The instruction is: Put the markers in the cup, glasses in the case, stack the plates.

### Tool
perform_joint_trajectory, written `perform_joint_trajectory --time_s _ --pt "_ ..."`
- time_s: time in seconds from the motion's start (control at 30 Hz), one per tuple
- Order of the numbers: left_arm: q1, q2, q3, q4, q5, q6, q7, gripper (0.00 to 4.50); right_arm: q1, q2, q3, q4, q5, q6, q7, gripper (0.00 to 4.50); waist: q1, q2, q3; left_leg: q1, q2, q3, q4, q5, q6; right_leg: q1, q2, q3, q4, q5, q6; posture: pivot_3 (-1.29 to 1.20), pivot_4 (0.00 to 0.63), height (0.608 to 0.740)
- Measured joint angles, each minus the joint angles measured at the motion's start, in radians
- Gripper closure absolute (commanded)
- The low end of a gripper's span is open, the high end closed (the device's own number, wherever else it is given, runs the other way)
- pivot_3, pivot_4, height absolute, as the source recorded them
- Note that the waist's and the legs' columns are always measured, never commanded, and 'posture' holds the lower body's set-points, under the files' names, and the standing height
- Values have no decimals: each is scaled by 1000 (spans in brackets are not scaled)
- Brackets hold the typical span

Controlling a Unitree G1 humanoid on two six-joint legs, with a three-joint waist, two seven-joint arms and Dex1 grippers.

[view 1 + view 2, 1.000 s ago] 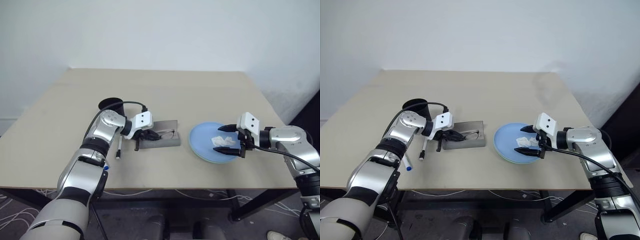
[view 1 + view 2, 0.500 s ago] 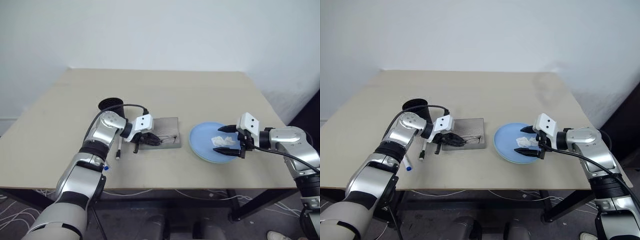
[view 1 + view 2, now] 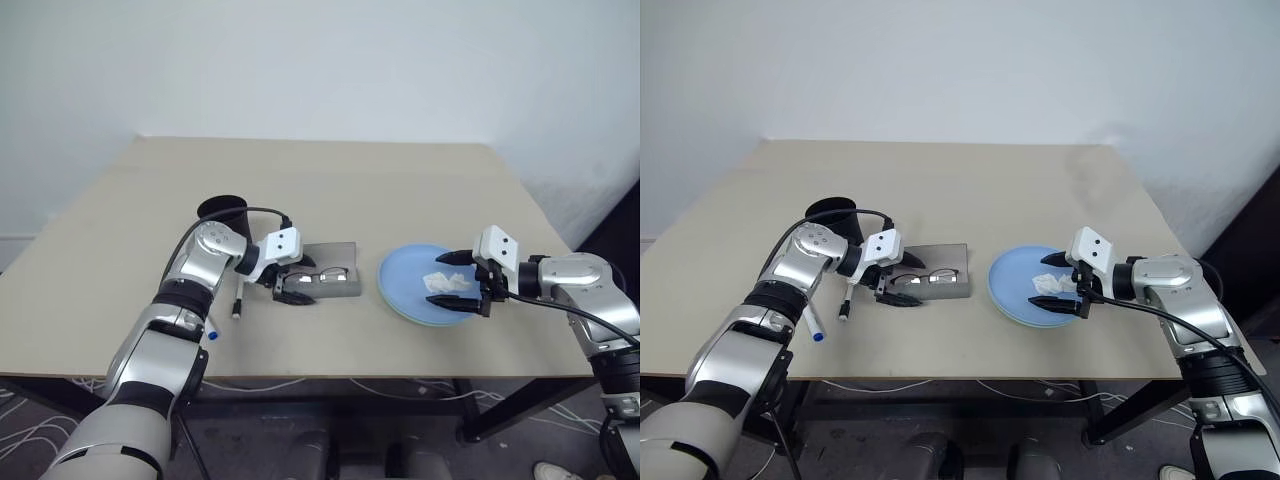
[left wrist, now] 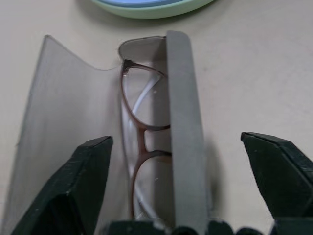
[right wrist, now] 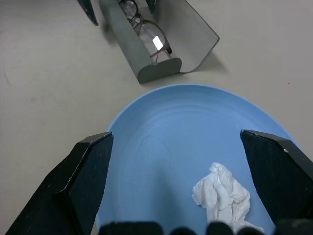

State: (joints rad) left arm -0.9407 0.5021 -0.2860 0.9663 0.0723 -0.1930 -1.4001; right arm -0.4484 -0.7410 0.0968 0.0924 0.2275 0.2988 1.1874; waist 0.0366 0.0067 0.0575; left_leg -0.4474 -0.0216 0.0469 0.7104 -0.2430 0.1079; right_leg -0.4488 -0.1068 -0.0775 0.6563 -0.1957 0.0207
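The glasses (image 4: 139,147) lie inside the open grey case (image 3: 335,288), whose lid stands up behind them. My left gripper (image 3: 298,280) is open at the case's left end, one finger on each side and nothing held. The light blue plate (image 3: 405,275) rests on the pale green plate (image 4: 161,11). My right gripper (image 3: 452,279) hangs open over the blue plate, astride the tissue. The black cup (image 3: 222,210) stands behind my left arm. The black-capped marker (image 3: 845,298) and the blue-capped marker (image 3: 812,325) lie on the table beside that arm.
A crumpled white tissue (image 5: 222,193) sits on the blue plate. The tan table (image 3: 330,180) stretches bare toward the wall. Its front edge runs just below both arms.
My left gripper has gone from shut to open and let go of the glasses, which now rest in the case. The right gripper has not moved.
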Motion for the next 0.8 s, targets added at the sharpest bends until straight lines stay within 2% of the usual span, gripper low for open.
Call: perform_joint_trajectory --time_s 0.2,0.23,0.33,0.5,0.67,0.8 --pt "-83 4 45 50 -9 -7 38 5 -1 2 2 4 0 -1 0 0 0 0 0 0 0 0 1 0 0 0 0 0 0 0 2 0 0 701" --pt "-100 3 58 63 -10 -7 48 176 -3 4 3 6 0 -2 0 0 0 0 0 0 0 0 2 0 0 1 0 -1 0 0 2 0 0 701" --pt "-139 4 80 92 -10 -8 84 943 -6 7 4 12 -1 -3 0 0 0 0 0 0 0 0 2 0 1 1 0 -1 0 0 3 0 0 701" --pt "-162 -4 82 172 13 -18 187 2672 -12 9 5 14 -1 -3 0 0 0 0 0 0 0 -1 3 0 1 2 0 -1 0 1 4 0 0 701" --pt "-163 -39 84 253 55 -41 363 4350 -12 10 5 14 -1 -3 0 0 0 0 0 0 0 -1 4 -1 1 2 0 -1 0 2 5 0 0 701" --pt "-163 -64 85 297 92 -60 482 4463 -12 10 5 14 -1 -2 0 0 0 0 0 0 0 -1 4 -1 1 2 -1 -1 0 3 5 0 0 701"
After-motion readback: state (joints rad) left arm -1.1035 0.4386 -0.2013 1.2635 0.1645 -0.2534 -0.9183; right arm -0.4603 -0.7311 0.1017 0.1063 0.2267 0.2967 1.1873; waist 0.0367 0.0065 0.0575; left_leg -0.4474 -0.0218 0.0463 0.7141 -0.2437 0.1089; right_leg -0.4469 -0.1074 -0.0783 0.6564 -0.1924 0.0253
